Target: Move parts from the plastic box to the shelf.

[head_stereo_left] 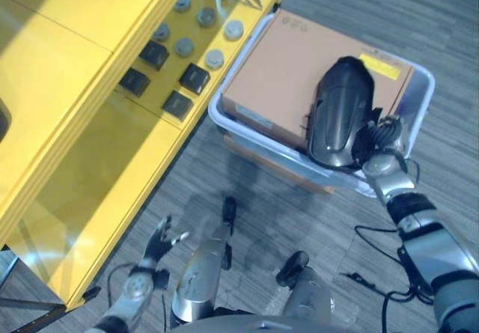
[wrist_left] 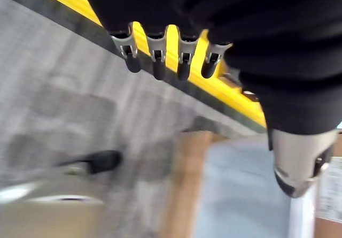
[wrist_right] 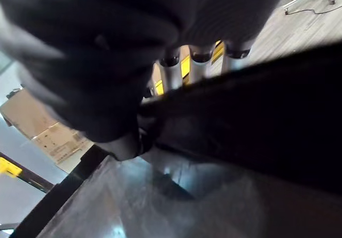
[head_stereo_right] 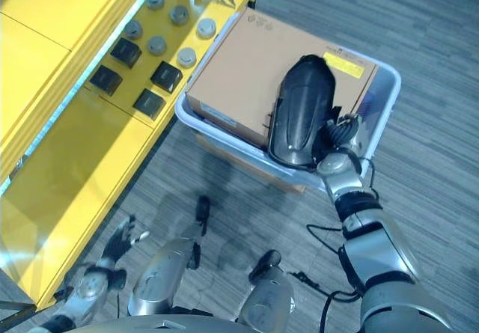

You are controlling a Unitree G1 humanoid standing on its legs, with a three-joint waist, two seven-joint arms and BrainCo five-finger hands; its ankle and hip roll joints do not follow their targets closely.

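Observation:
A translucent plastic box (head_stereo_left: pixel 423 93) stands on the floor beside the yellow shelf (head_stereo_left: pixel 90 161). In it lies a flat cardboard carton (head_stereo_left: pixel 288 71), and my right hand holds a large black curved part (head_stereo_left: pixel 342 112) above the carton. My right hand (head_stereo_left: pixel 379 137) is at the part's near right end. In the right wrist view its fingers (wrist_right: pixel 171 75) reach over the part's edge (wrist_right: pixel 256 131) with the thumb on the near side. My left hand (head_stereo_left: pixel 159 245) hangs low by the shelf's front edge, fingers (wrist_left: pixel 158 61) straight and holding nothing.
Small black blocks (head_stereo_left: pixel 194 78) and round grey parts (head_stereo_left: pixel 184 47) lie in rows on the shelf's far end, next to the box. The near stretch of the shelf top is bare yellow. A brown carton (head_stereo_left: pixel 263 161) sits under the plastic box. Grey carpet lies all around.

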